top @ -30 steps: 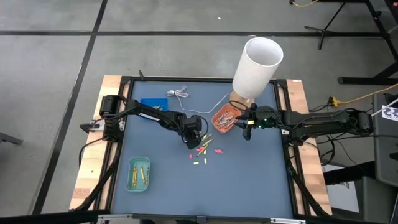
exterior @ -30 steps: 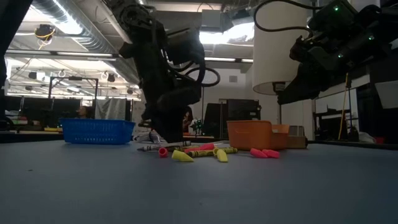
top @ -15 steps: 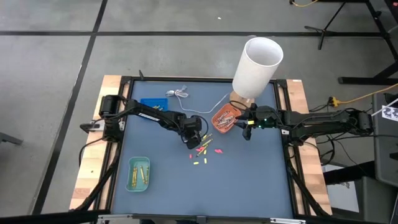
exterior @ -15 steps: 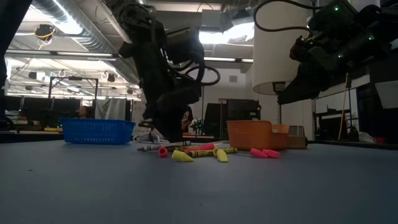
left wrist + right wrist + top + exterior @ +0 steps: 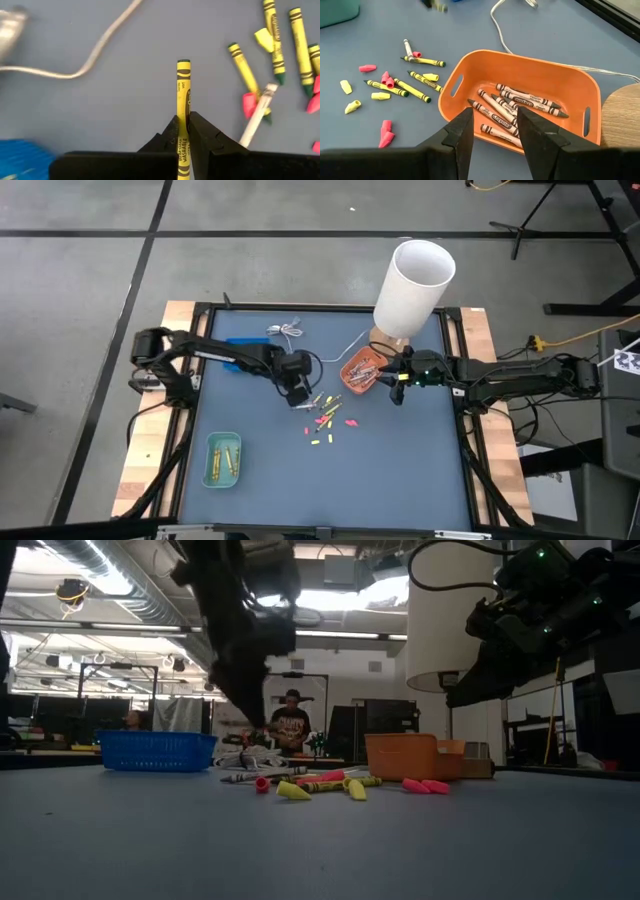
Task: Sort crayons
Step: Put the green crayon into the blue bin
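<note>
Above blue table, left gripper pinches yellow crayon; right gripper spread.

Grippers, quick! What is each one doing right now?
Left gripper: closed on a yellow crayon, lifted above the table.
Right gripper: open and empty, hovering by the orange tray of crayons.

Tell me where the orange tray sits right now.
In the high view the orange tray sits just right of the table's centre, beside the white cylinder's base, directly under the open right gripper, with loose crayons on its left.
</note>
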You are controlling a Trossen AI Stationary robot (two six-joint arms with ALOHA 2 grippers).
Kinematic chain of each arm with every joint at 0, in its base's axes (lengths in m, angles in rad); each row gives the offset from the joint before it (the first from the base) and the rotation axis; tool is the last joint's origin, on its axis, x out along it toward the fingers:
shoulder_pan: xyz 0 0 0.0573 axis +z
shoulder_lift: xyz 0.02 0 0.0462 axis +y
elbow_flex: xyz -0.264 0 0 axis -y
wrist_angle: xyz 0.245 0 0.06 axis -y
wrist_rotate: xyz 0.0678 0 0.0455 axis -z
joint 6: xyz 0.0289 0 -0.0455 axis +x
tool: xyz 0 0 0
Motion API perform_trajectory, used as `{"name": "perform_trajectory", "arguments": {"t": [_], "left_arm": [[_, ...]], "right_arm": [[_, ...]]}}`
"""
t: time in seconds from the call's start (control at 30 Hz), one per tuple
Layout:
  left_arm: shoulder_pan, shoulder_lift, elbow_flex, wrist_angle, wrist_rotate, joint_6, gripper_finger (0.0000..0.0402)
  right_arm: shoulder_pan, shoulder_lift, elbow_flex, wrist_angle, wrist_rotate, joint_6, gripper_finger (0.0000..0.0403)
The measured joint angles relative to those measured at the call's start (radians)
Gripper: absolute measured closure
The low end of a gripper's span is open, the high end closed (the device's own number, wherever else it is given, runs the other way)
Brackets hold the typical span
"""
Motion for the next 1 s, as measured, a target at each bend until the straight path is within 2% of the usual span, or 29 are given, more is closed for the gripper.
{"name": "perform_trajectory", "arguments": {"t": [0.23,0.43,0.63,1.0], "left_arm": [[0.064,-0.137,0.001,-0.212,-0.156,0.039,0.0395],[0.127,-0.176,0.002,-0.373,-0.262,0.040,0.0394],[0.181,-0.165,0.002,-0.465,-0.280,0.041,0.0394],[0.238,-0.167,0.002,-0.463,-0.321,0.039,0.0384]], "right_arm": [[0.000,0.000,0.000,0.004,0.000,0.000,0.0254],[0.000,0.000,0.000,0.005,0.000,0.000,0.0254],[0.000,0.000,0.000,0.019,0.000,0.001,0.0254],[0.001,0.000,0.000,0.170,-0.021,0.001,0.0254]]}}
